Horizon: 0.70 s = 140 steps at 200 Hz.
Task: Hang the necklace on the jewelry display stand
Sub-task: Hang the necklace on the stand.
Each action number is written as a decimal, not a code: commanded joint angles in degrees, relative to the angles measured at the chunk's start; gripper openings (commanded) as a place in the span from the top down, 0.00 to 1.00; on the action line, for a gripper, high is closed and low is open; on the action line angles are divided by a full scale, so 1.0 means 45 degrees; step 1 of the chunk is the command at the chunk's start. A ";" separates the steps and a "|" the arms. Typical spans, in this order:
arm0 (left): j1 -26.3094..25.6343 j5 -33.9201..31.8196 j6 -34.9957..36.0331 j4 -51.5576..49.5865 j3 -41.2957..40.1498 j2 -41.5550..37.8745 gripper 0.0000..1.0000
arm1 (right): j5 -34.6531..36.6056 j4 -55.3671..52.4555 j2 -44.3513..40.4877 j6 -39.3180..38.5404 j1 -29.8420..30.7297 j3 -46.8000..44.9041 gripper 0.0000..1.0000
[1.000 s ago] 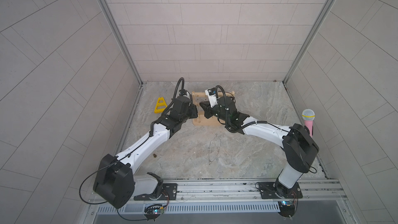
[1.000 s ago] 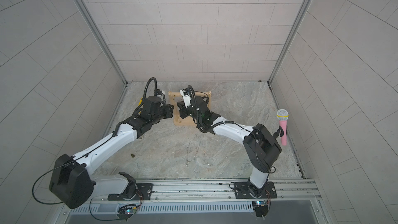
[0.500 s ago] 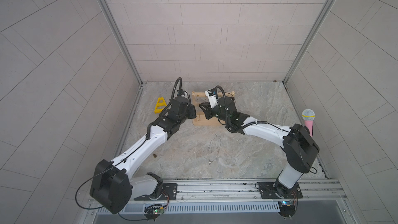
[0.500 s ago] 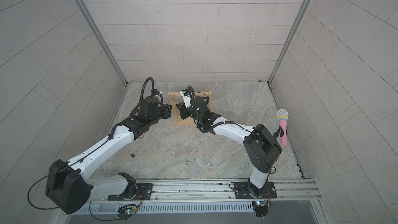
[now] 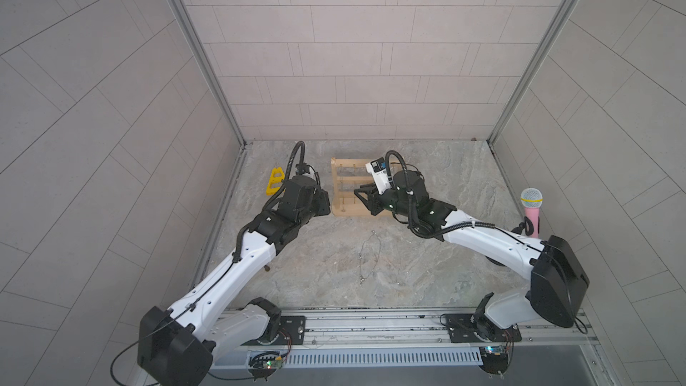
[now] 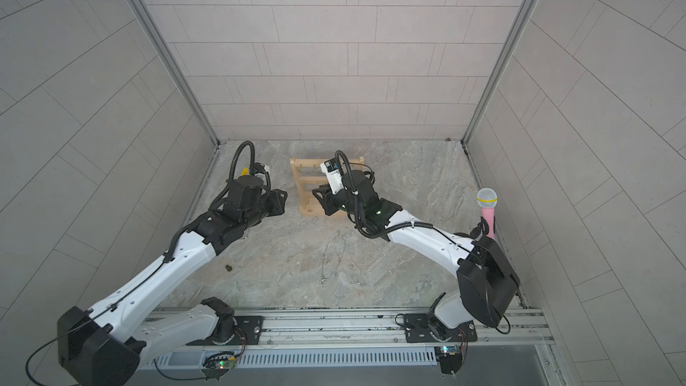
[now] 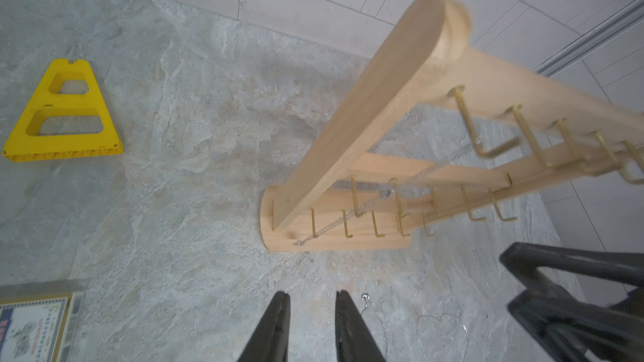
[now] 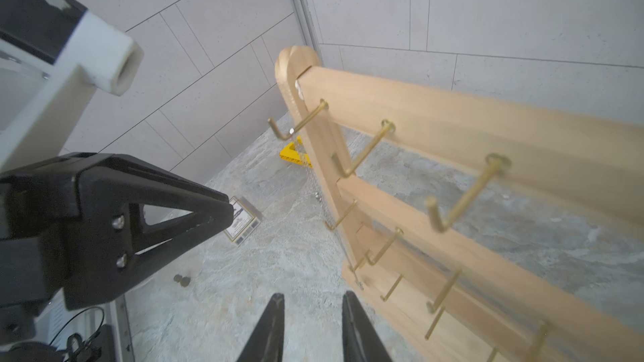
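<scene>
The left gripper (image 7: 311,296) and the right gripper (image 8: 312,296) are both a little released and hold nothing, just in front of the jewelry display stand (image 7: 366,113). A thin necklace (image 7: 385,192) seems to drape from an upper hook (image 7: 468,127) down to the base (image 7: 334,242). Another chain (image 5: 370,258) lies on the table (image 5: 445,180), apart from the stand.

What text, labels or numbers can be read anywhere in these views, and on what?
"HIGH QUALITY", apparently, on the small printed box; its other print is blurred.
Black label on the right wrist camera: too small to read.
Jewelry display stand, microphone, yellow frame: no text visible.
</scene>
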 commanded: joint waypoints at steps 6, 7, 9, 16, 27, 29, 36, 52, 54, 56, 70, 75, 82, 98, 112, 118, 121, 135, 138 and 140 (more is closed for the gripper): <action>-0.0177 0.0567 -0.0409 -0.1127 -0.1011 -0.0645 0.72 | -0.0338 -0.2214 -0.1076 0.0314 -0.0080 -0.1077 0.68; -0.0180 0.0609 -0.0429 -0.1134 -0.1040 -0.0666 0.72 | -0.0338 -0.2251 -0.1121 0.0332 -0.0070 -0.1154 0.69; -0.0196 0.0654 -0.0458 -0.1168 -0.1102 -0.0717 0.72 | -0.0353 -0.2343 -0.1204 0.0355 -0.0078 -0.1242 0.68; -0.0238 0.0820 -0.0605 -0.1250 -0.1378 -0.0854 0.72 | -0.0365 -0.2610 -0.1465 0.0471 -0.0090 -0.1596 0.68; -0.0293 0.1058 -0.0800 -0.1297 -0.1795 -0.1080 0.72 | -0.0341 -0.3005 -0.1831 0.0631 -0.0096 -0.2127 0.68; -0.0322 0.1099 -0.0839 -0.1297 -0.1857 -0.1123 0.72 | -0.0339 -0.3054 -0.1889 0.0655 -0.0094 -0.2261 0.68; -0.0367 0.1232 -0.0919 -0.1297 -0.2082 -0.1219 0.72 | -0.0334 -0.3193 -0.2046 0.0785 -0.0100 -0.2569 0.68; -0.0513 0.1635 -0.0994 -0.1268 -0.2421 -0.1076 0.72 | -0.0205 -0.3370 -0.2271 0.1061 -0.0100 -0.3474 0.69; -0.0529 0.1692 -0.0995 -0.1260 -0.2453 -0.1024 0.71 | -0.0178 -0.3389 -0.2302 0.1079 -0.0085 -0.3569 0.69; -0.0533 0.1765 -0.0995 -0.1244 -0.2470 -0.0996 0.72 | -0.0181 -0.3404 -0.2314 0.1104 -0.0082 -0.3632 0.69; -0.0549 0.2415 -0.1034 -0.1204 -0.2503 -0.0565 0.72 | 0.0001 -0.3498 -0.2330 0.1263 -0.0015 -0.4070 0.69; -0.0554 0.2656 -0.1049 -0.1121 -0.2511 -0.0431 0.72 | 0.0199 -0.3537 -0.2283 0.1296 0.0027 -0.4157 0.69; -0.0552 0.2944 -0.1125 -0.0975 -0.2549 -0.0201 0.72 | 0.0481 -0.3588 -0.2174 0.1355 0.0107 -0.4224 0.69; -0.0545 0.3354 -0.1453 -0.0352 -0.2896 0.0071 0.72 | 0.1025 -0.3601 -0.1652 0.1346 0.0350 -0.4120 0.69; -0.0534 0.3314 -0.1615 -0.0072 -0.3037 0.0104 0.72 | 0.1332 -0.3641 -0.0995 0.1331 0.0509 -0.3827 0.69; -0.0535 0.3244 -0.1639 -0.0049 -0.3042 0.0095 0.71 | 0.1511 -0.3670 -0.0722 0.1298 0.0571 -0.3669 0.69; -0.0532 0.3191 -0.1654 -0.0059 -0.3025 0.0094 0.71 | 0.1653 -0.3658 -0.0583 0.1274 0.0606 -0.3592 0.69; -0.0502 0.2921 -0.1805 -0.0123 -0.3012 0.0026 0.71 | 0.2270 -0.3434 -0.0066 0.1247 0.0717 -0.3353 0.69; -0.0471 0.2875 -0.1824 -0.0125 -0.3031 -0.0020 0.71 | 0.2337 -0.3374 0.0046 0.1263 0.0740 -0.3301 0.69; -0.0460 0.2827 -0.1832 -0.0125 -0.3030 -0.0047 0.71 | 0.2386 -0.3322 0.0099 0.1267 0.0740 -0.3277 0.68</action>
